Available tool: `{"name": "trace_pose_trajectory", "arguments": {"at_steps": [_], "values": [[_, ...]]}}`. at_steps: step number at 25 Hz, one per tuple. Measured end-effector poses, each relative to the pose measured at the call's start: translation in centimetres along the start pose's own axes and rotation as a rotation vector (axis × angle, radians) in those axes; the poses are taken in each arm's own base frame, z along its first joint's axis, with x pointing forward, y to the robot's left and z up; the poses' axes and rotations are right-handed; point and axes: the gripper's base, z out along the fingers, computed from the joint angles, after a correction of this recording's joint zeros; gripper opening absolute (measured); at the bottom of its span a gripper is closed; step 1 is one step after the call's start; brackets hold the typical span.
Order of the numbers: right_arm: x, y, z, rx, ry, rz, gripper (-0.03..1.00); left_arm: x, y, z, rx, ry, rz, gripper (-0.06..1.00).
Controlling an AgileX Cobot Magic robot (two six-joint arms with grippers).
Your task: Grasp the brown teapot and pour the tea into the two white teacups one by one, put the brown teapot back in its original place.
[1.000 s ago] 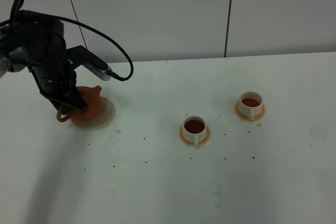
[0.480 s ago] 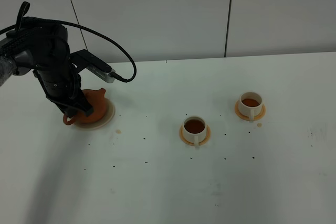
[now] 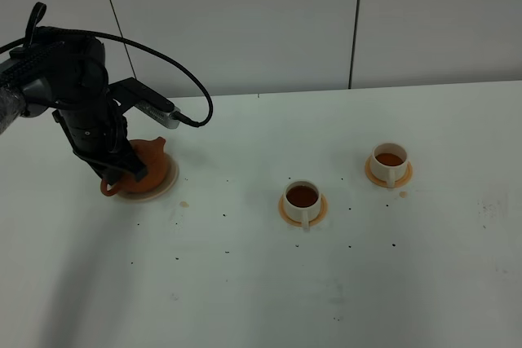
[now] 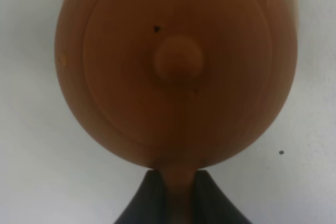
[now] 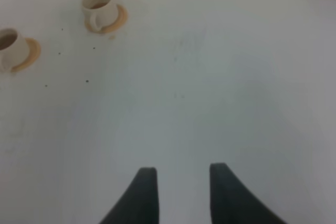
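Gripping the brown teapot [image 3: 140, 167] by its loop handle, your left gripper [image 4: 177, 190] has it seated on the cream plate [image 3: 167, 181]; both filled teacups [image 3: 303, 198] sit well right. Right gripper [image 5: 178, 192] gapes empty.

Bright even overhead light, soft shadow under the left arm [image 3: 81, 112], both wrist views blurred.

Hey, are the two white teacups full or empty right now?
Both hold tea: the nearer teacup and the farther teacup each show dark reddish-brown liquid inside, upright on their orange saucers.
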Motion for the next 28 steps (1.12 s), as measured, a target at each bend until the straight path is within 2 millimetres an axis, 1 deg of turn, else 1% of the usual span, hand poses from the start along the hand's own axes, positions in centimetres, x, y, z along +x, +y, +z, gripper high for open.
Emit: {"name": "trace_pose_trajectory", "arguments": {"at_steps": [4, 8, 10, 20, 23, 25, 28], "values": [[0.0, 0.0, 0.0, 0.0, 0.0, 0.0, 0.24, 0.0, -0.1, 0.0, 0.006, 0.005, -0.003, 0.21], [0.0, 0.0, 0.0, 0.0, 0.0, 0.0, 0.24, 0.1, -0.1, 0.0, 0.01, 0.011, -0.006, 0.3], [0.0, 0.0, 0.0, 0.0, 0.0, 0.0, 0.24, 0.1, -0.1, 0.0, 0.01, 0.011, -0.006, 0.33], [0.0, 0.0, 0.0, 0.0, 0.0, 0.0, 0.24, 0.4, -0.3, 0.1, 0.033, 0.052, -0.009, 0.35], [0.0, 0.0, 0.0, 0.0, 0.0, 0.0, 0.24, 0.6, -0.3, -0.2, 0.037, 0.062, -0.01, 0.35], [0.0, 0.0, 0.0, 0.0, 0.0, 0.0, 0.24, 0.7, -0.2, -1.0, 0.03, 0.049, -0.013, 0.36], [0.0, 0.0, 0.0, 0.0, 0.0, 0.0, 0.24, 1.2, 0.0, -3.2, 0.006, 0.011, -0.022, 0.38]]}}
